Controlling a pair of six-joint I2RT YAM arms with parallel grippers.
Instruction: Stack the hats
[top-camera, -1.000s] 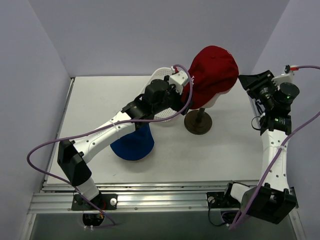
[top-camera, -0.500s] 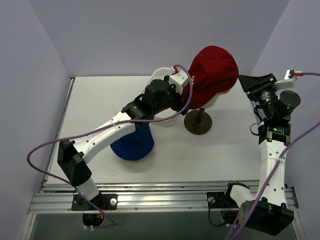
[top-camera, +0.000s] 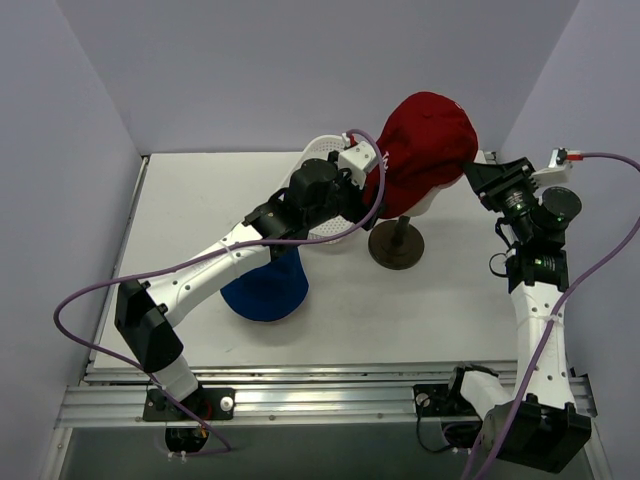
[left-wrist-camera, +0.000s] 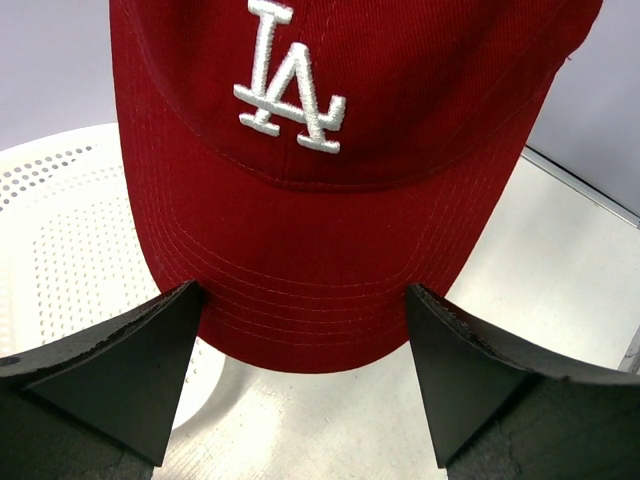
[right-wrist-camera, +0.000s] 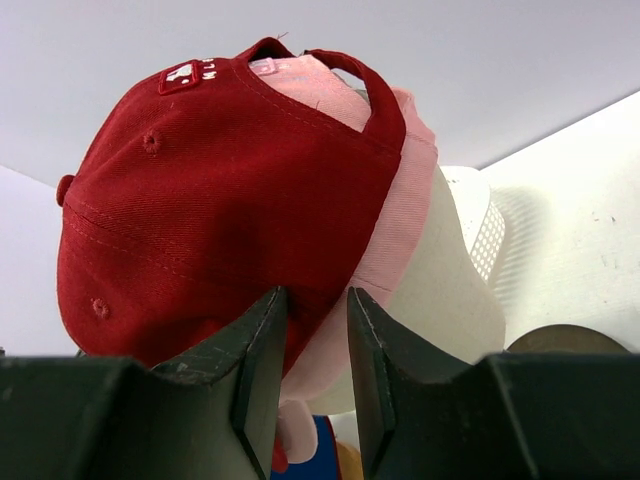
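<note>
The dark red cap (top-camera: 428, 140) sits on top of the pale pink cap (right-wrist-camera: 398, 225) on the cream mannequin head (right-wrist-camera: 450, 290). Its brim with the white LA logo (left-wrist-camera: 290, 80) points toward my left gripper (left-wrist-camera: 305, 290). That gripper is open, one finger at each side of the brim's tip; in the top view it (top-camera: 365, 180) is right at the brim. My right gripper (right-wrist-camera: 317, 295) is at the caps' lower rear edge with a narrow gap between its jaws; in the top view it (top-camera: 472, 172) is beside the red cap. The blue bucket hat (top-camera: 265, 290) lies on the table, partly under the left arm.
The white perforated basket (top-camera: 318, 150) stands behind the left gripper, next to the head. The mannequin's round brown base (top-camera: 396, 245) is on the table in the middle. Purple walls close in the table at left, back and right.
My right gripper has moved left and forward up to the back of the red cap. The left arm and the hats have not moved.
</note>
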